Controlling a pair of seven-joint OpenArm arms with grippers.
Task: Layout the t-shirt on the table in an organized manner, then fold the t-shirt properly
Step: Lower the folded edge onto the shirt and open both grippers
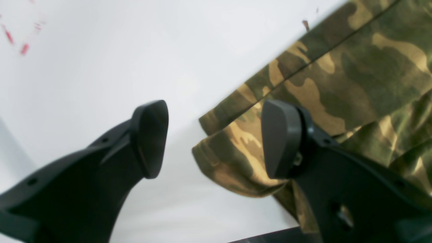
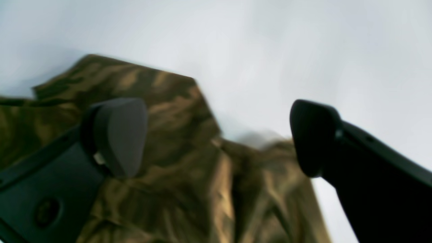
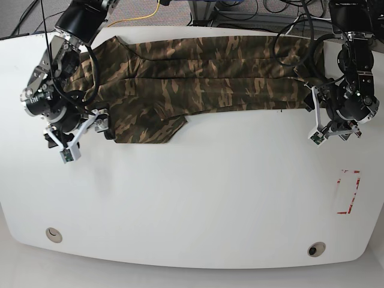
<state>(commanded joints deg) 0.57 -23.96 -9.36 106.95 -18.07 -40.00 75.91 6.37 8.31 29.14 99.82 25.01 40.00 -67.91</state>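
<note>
A: Shirt first. Left wrist view: we see the left gripper (image 1: 216,138) spread, empty, at the t-shirt (image 1: 337,84) hem corner.

B: Right wrist view, blurry: right gripper (image 2: 216,138) spread too, over the t-shirt (image 2: 168,162) sleeve end.

A: Base view: t-shirt (image 3: 204,84) lies long along the table (image 3: 192,198) far edge, partly folded. We'd judge cross folds remain.

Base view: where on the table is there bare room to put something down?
The wide white stretch of the table in front of the t-shirt is bare, bordered by the red-marked rectangle and two grommet holes. The back edge is crowded: shirt between the left gripper and right gripper.
</note>
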